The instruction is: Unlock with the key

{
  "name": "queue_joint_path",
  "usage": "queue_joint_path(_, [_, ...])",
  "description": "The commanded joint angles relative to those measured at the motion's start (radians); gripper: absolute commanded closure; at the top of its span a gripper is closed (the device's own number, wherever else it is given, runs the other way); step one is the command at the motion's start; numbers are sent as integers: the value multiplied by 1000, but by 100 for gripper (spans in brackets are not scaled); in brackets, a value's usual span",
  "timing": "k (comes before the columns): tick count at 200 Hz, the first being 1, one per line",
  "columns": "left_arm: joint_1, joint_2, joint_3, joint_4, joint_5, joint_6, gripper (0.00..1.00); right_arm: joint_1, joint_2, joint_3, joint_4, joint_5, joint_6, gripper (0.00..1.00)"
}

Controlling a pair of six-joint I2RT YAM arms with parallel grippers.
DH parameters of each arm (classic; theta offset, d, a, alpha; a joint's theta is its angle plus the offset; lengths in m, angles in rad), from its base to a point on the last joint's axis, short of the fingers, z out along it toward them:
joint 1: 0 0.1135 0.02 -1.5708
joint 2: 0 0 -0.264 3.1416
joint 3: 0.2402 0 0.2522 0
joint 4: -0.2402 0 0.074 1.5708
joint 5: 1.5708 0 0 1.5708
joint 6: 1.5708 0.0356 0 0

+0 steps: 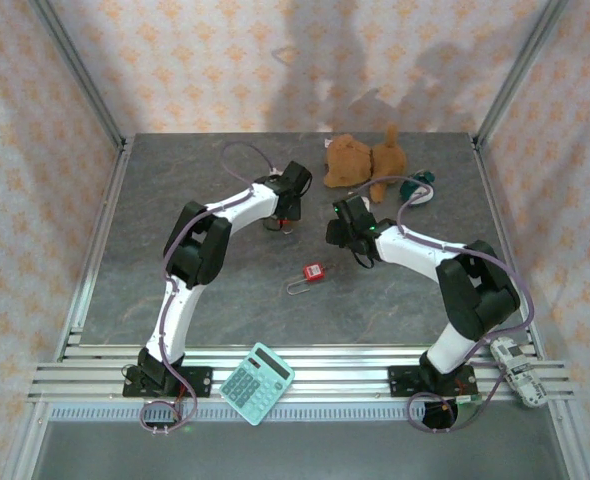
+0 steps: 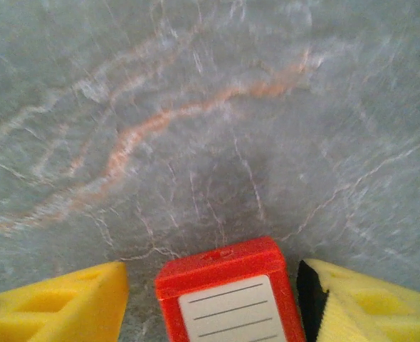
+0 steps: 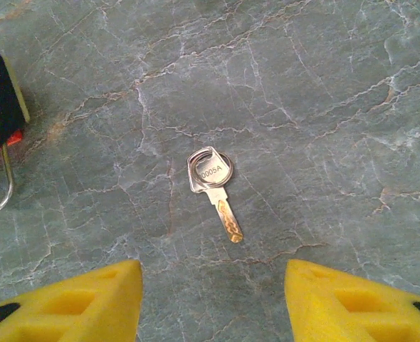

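Note:
A red padlock (image 2: 224, 285) with a white lined label lies between my left gripper's (image 2: 211, 274) yellow fingers. The right finger (image 2: 338, 299) sits close against it, and a strip of table shows between it and the left finger (image 2: 67, 303). From above, that gripper (image 1: 283, 215) points down at mid-table. The silver key (image 3: 213, 182), on a ring and stamped 0005A, lies flat on the table ahead of my right gripper (image 3: 211, 269), which is open and holds nothing. At the left edge of the right wrist view I see the left gripper's dark finger (image 3: 0, 100) and the padlock's shackle (image 3: 0, 189).
A second red padlock (image 1: 313, 272) lies nearer the front, between the arms. A brown plush toy (image 1: 363, 160) and a teal object (image 1: 416, 186) sit at the back right. A teal calculator (image 1: 257, 382) and a white toy car (image 1: 515, 368) rest on the front rail.

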Motion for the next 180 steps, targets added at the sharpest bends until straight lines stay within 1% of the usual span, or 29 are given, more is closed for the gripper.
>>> queue_joint_path(1, [-10,-36,-96,39,23,-20,38,-4,-26,-3,10,-6,-2,46])
queue_joint_path(23, [-20,-92,-189,78,28,-21,48,-3,-50,-14,6,-17,10,47])
queue_joint_path(40, [-28,-144,-263,104,28,-24,58,-4,-69,-18,1,-31,16,49])
queue_joint_path(62, [-53,-226,-375,157,-17,-20,65,-4,-85,-23,-6,-41,21,49])
queue_joint_path(85, [-81,-295,-476,181,-35,-36,66,-4,-94,-26,-15,-51,18,49])
queue_joint_path(96, [-99,-318,-515,183,-54,-51,63,-4,-86,-18,-25,-56,7,49])
queue_joint_path(111, [-115,-342,-563,204,-73,-61,53,-4,-47,29,-72,-62,-18,48])
queue_joint_path(124, [-115,-361,-590,224,-53,-60,46,-4,0,76,-107,-54,-33,48])
queue_joint_path(133, [-115,-365,-606,232,-39,-61,40,-3,33,109,-136,-21,-36,48])
queue_joint_path(145, [-117,-428,-626,235,-35,-61,30,-4,73,144,-162,22,-37,49])
queue_joint_path(154, [-121,-472,-644,235,-38,-60,25,-4,99,167,-177,43,-37,51])
queue_joint_path(169, [-126,-558,-665,210,-66,-55,21,-3,147,216,-203,48,-32,55])
queue_joint_path(180, [-127,-634,-686,185,-83,-53,20,-4,190,259,-231,51,-19,60])
